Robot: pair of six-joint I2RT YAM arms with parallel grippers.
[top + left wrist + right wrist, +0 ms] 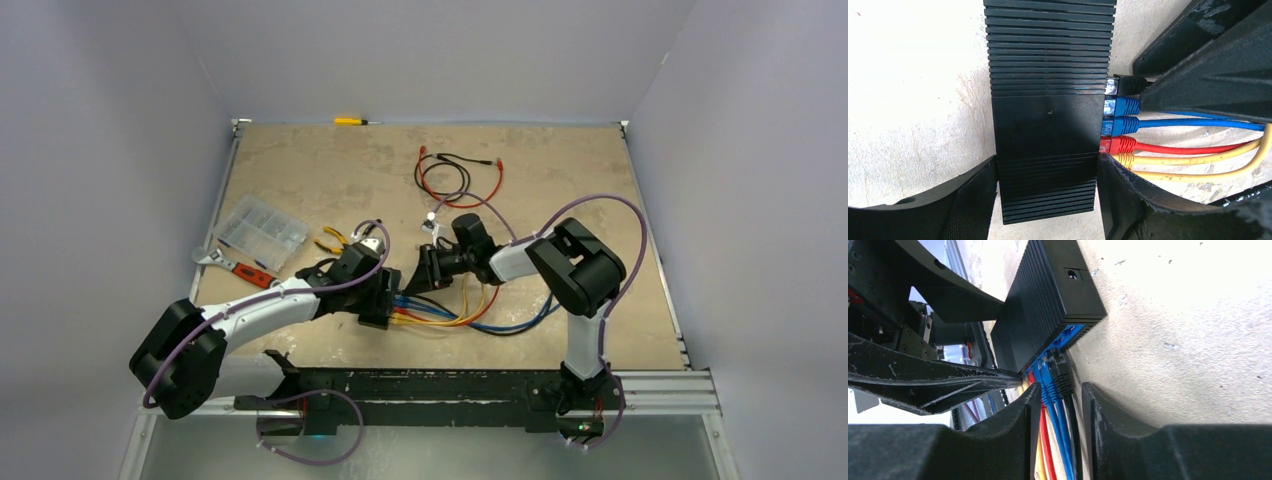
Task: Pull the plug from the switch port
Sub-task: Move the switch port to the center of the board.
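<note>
Looking down the left wrist view, I saw the left gripper [1047, 167] clamped across the switch [1048, 120], mid-frame. The right gripper [1060, 390] straddled the blue and black plugs [1049, 371] at lower centre, jaws narrow; whether they pinched, I couldn't tell.

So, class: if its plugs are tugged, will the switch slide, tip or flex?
The switch looks rigid and lies flat, so it probably won't flex or tip. It seems light, so it would likely slide with the cables unless the left pincer gripping its sides holds it.
</note>
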